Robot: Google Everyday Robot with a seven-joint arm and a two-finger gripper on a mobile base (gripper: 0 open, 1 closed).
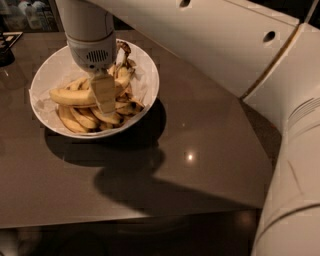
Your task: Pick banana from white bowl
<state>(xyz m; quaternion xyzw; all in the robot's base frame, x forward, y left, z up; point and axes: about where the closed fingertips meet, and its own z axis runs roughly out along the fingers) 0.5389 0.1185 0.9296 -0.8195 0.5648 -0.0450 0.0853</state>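
The white bowl (47, 75) stands on the dark table at the upper left and holds several bananas. The longest yellow banana (70, 97) lies across the top of the pile and points left. A bunch of smaller brown-spotted bananas (85, 120) with a dark stem (123, 49) lies under and behind it. My gripper (104, 102) reaches down from above into the middle of the bowl, at the middle of the long banana. Its wrist hides the back of the pile.
The brown table (200, 150) ends at a front edge near the bottom and a right edge by my arm. My large white arm (240, 55) spans the upper right. A dark object (5, 50) sits at the far left, with bottles (30, 14) behind it.
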